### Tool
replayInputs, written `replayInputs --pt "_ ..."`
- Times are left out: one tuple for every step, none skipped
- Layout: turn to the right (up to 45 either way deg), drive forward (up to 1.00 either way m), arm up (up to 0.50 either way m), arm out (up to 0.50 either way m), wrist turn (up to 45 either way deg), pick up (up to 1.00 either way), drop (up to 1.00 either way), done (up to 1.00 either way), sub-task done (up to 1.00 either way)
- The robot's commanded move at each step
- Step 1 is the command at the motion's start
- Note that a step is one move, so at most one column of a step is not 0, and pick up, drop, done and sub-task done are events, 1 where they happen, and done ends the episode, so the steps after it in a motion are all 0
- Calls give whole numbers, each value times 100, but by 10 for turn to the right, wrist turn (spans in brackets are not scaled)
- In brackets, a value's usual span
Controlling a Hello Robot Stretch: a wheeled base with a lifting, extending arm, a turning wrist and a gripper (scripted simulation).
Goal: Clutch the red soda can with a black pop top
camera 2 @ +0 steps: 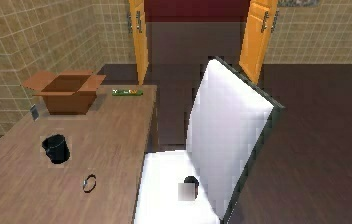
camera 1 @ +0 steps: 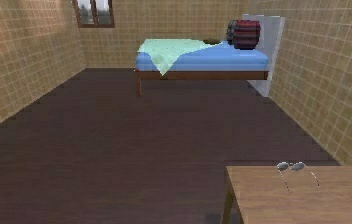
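Your table bears an open box and a black cup — a likely surface to search for the can — the gripper's state you cannot tell.

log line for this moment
ahead: bed | side: table with cardboard box, black cup | white chair alongside
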Motion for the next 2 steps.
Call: replayInputs --pt "0 0 50 0 0 0 0 0 0" --pt "0 0 10 0 0 0 0 0 0"
